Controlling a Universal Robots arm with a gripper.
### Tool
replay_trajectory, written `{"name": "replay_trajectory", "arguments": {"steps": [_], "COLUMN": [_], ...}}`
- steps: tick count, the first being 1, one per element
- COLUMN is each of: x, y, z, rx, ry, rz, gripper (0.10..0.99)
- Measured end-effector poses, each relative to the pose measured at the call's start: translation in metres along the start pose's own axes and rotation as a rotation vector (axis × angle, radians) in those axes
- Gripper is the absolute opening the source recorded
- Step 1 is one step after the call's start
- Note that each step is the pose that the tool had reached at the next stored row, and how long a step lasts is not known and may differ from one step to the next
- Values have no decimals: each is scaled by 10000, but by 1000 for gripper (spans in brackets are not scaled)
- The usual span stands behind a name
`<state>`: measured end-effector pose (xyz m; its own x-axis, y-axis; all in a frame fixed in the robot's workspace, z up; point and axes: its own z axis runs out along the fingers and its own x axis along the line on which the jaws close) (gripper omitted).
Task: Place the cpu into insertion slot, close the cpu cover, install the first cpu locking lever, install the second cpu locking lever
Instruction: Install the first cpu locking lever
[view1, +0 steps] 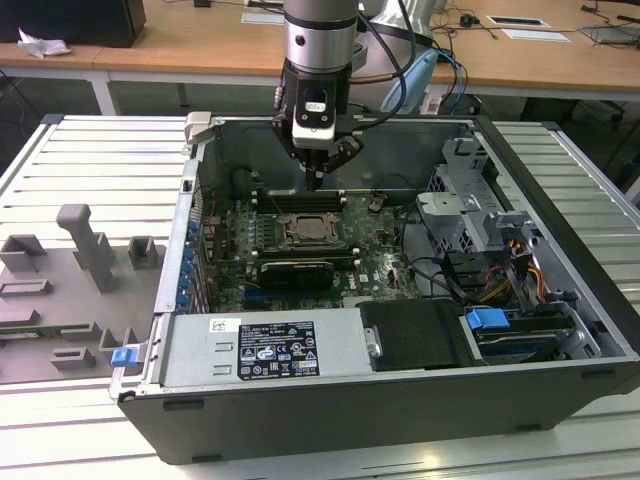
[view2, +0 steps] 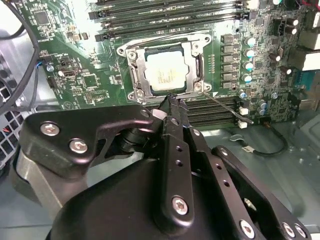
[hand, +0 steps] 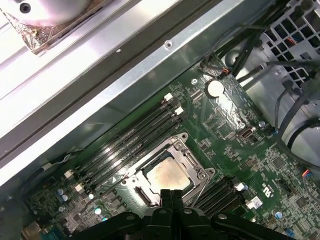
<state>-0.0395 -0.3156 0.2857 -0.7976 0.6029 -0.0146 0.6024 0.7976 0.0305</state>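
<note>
Ribbed tabletop (view1: 90, 170), open case (view1: 400, 410) — cpu (view2: 167, 74) flat, top upward, framed by the cpu cover (view2: 137, 70); pincer (view2: 170, 100) just above, tips together, empty.

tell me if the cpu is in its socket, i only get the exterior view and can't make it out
Observer: Yes. In the second wrist view the cpu lies in the socket, its silvery top showing through the cpu cover, which is down around it.
Operator: levers latched
Observer: Seemingly not both. One thin lever angles out from the socket's corner across the memory slots, not lying along the socket.
</note>
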Motion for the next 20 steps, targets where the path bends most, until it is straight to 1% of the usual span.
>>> {"name": "replay_trajectory", "arguments": {"steps": [2,7,18,20], "x": [0,0,0,0], "y": [0,0,0,0], "z": [0,0,0,0], "rx": [-2,-13,-26,-31], "ry": [5,27,53,63], "rz": [-137,-863,-1731,-2043], "gripper": [106,106,106,106]}}
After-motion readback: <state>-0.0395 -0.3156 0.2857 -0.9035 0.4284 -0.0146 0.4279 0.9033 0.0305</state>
